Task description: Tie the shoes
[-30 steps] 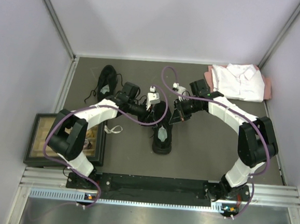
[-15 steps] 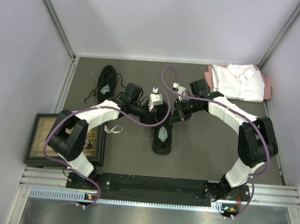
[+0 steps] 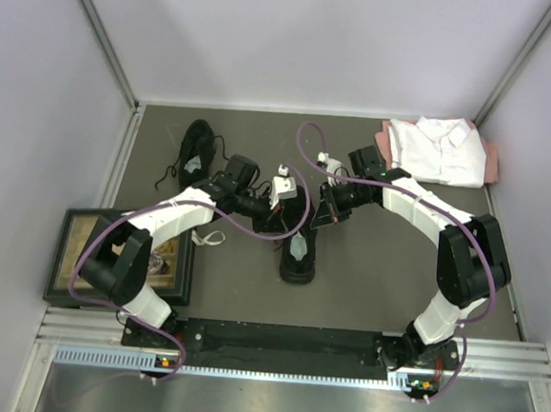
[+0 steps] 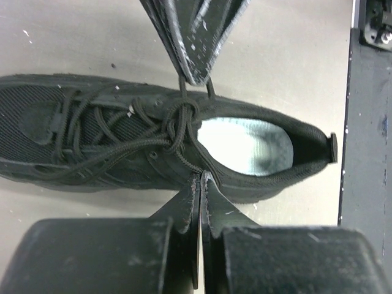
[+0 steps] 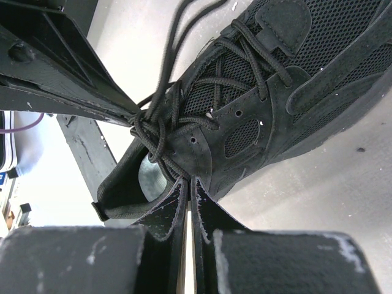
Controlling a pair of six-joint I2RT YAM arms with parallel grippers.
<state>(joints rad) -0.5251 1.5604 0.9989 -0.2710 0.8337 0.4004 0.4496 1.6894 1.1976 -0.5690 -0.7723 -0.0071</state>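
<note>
Your left gripper (image 4: 199, 184) and right gripper (image 5: 188, 187) each pinch shut on the laces (image 4: 122, 131) of the near shoe (image 4: 49, 153); pull apart evenly so the knot (image 4: 180, 119) tightens centred.

One black shoe (image 3: 299, 238) lies mid-table, laces (image 4: 177, 122) bunched at its throat — the other shoe (image 3: 196, 152) far-left.

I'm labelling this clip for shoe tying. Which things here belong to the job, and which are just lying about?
Job in hand: near shoe; its laces, pinched by the left fingers and right fingers; far shoe.

Lying about: shirt; box; white strip.
</note>
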